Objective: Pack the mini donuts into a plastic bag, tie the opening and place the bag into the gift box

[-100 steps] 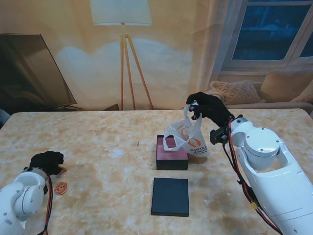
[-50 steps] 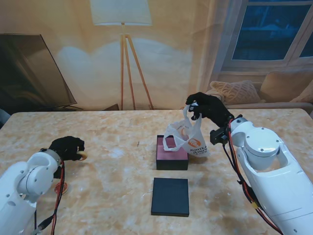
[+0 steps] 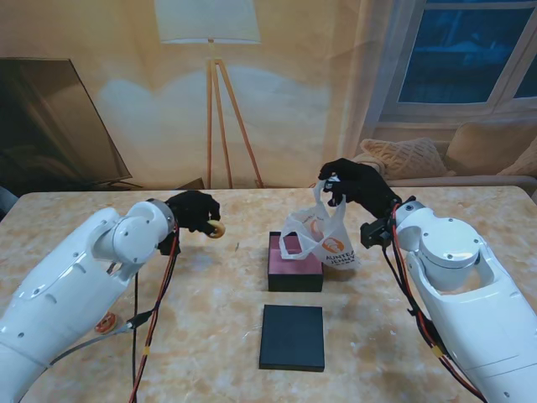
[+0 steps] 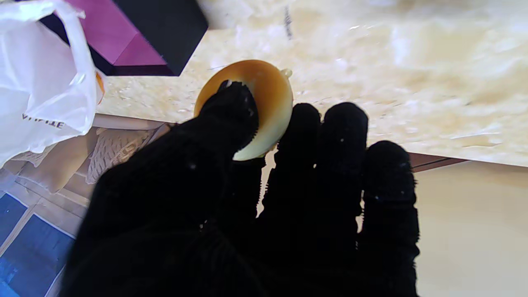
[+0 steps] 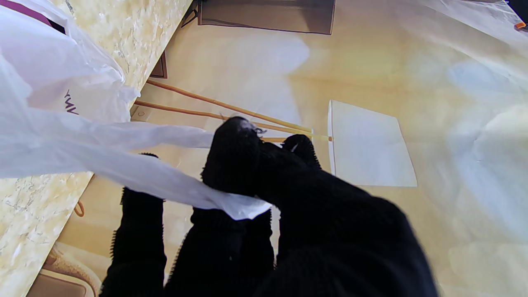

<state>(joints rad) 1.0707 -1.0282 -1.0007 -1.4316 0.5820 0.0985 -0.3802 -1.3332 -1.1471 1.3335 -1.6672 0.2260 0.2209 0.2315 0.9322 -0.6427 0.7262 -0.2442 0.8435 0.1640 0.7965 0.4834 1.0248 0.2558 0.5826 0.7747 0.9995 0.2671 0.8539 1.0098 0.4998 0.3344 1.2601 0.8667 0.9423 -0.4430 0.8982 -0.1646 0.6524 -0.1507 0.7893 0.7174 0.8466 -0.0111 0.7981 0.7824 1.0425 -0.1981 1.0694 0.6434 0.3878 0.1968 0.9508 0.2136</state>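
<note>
left robot hand [image 3: 195, 210] pinching mini donut [image 3: 216, 228] above tabletop [image 3: 210, 302], left of bag. right robot hand [image 3: 352, 185] clamps plastic bag [image 3: 323, 235] handle over gift box [image 3: 294, 264]. risk: loose pinch drops donut, or limp bag mouth blocks it.

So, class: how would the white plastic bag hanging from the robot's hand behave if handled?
Probably floppy: the plastic bag sags and creases under the right hand. Likely light, since one pinched handle carries it. Its mouth may collapse.
</note>
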